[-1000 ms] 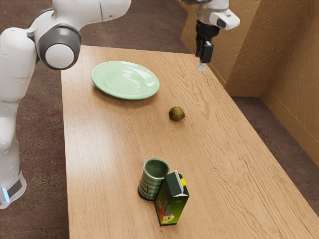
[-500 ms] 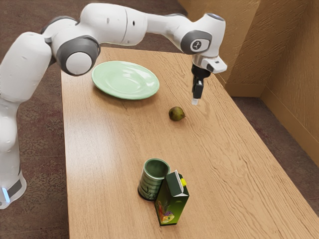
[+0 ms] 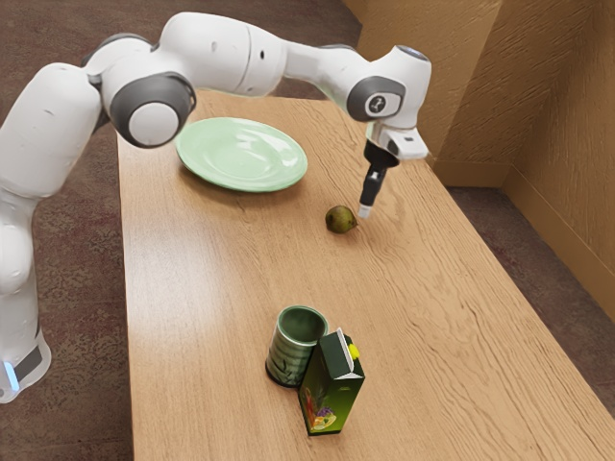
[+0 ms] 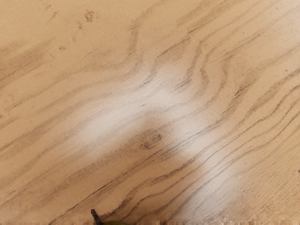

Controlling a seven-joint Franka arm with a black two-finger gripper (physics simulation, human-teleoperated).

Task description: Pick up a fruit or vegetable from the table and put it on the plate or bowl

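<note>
Gripper (image 3: 365, 208) hangs just beside the little green fruit (image 3: 339, 219) on the table (image 3: 221, 288), can't tell if it's open or closed.

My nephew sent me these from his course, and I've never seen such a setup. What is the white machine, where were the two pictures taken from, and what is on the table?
The white jointed machine is a simulated robot arm, and the black tool at its end is its gripper. One picture comes from a camera at the side of the table. The close-up of wood grain comes from a camera on the arm's hand, and a sliver of the fruit shows there, just under the hand. On the table are a pale green plate, a small greenish fruit, a green mug and a juice carton right beside the mug. The gripper hangs close to the fruit. Nothing is held: the fruit lies on the table.
</note>
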